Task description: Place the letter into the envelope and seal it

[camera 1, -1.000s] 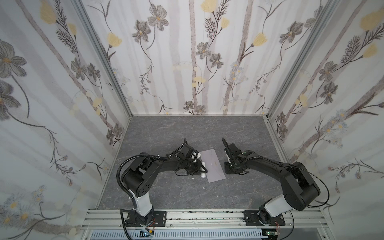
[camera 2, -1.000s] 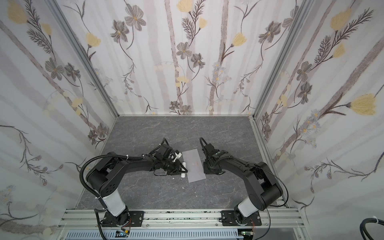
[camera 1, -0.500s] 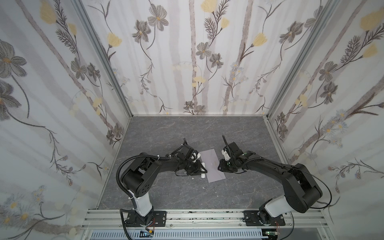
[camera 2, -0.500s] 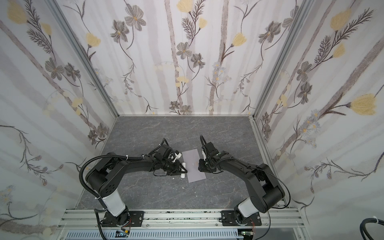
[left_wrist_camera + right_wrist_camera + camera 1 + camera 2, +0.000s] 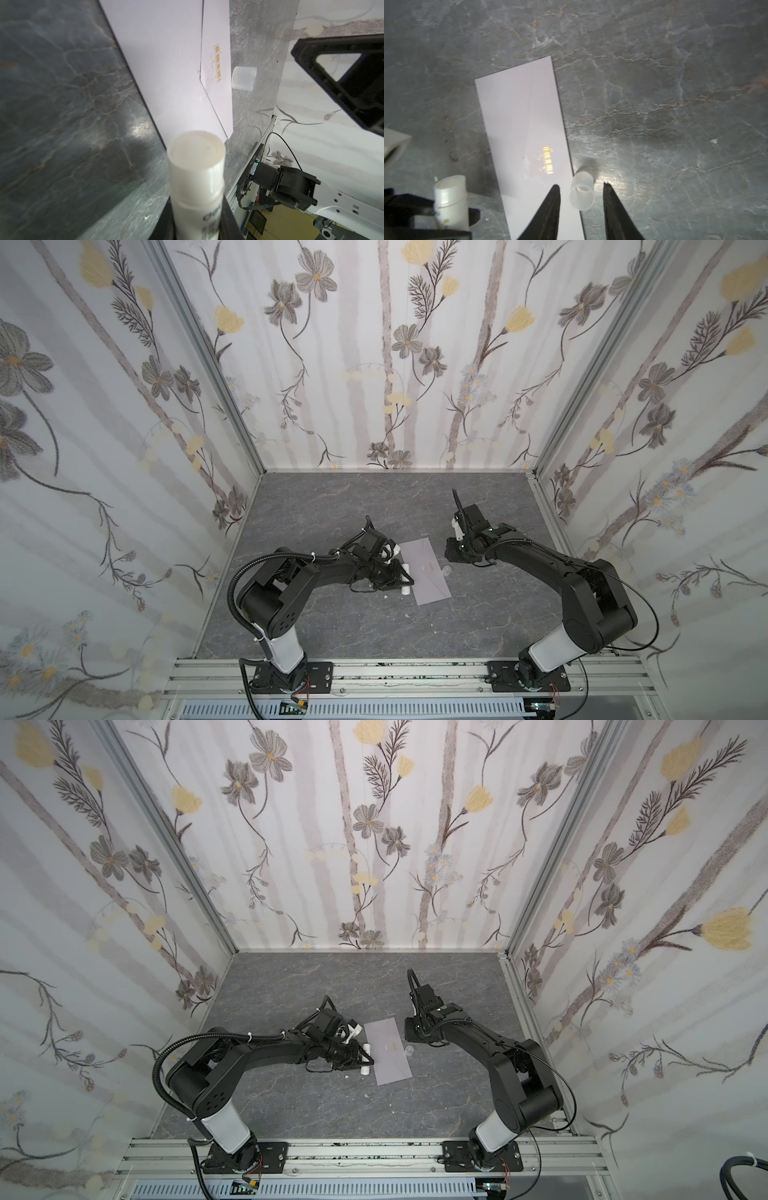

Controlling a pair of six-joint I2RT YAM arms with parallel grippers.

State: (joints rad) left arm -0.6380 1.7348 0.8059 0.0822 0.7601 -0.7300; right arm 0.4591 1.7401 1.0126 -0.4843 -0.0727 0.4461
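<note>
The grey-lavender envelope (image 5: 424, 572) (image 5: 390, 1054) lies flat mid-table, its pointed flap folded down with a small gold mark (image 5: 547, 160) (image 5: 218, 62) on it. The letter is not in view. My left gripper (image 5: 404, 580) (image 5: 197, 225) is shut on a white glue-stick tube (image 5: 196, 178) (image 5: 365, 1058) (image 5: 450, 193) at the envelope's left edge. My right gripper (image 5: 581, 185) (image 5: 451, 561) hangs open just over a small translucent cap (image 5: 581, 196) (image 5: 446, 571) (image 5: 243, 78). The cap lies on the table against the envelope's right edge, between the fingers but untouched.
The dark marbled tabletop (image 5: 374, 506) is boxed in by flowered walls on three sides. An aluminium rail (image 5: 395, 672) with both arm bases runs along the front. Small white crumbs (image 5: 385, 596) lie near the left gripper.
My right gripper moved left to the envelope's right edge, then drew back slightly; the cap now shows beside the envelope. The left arm and the tube have not moved.
</note>
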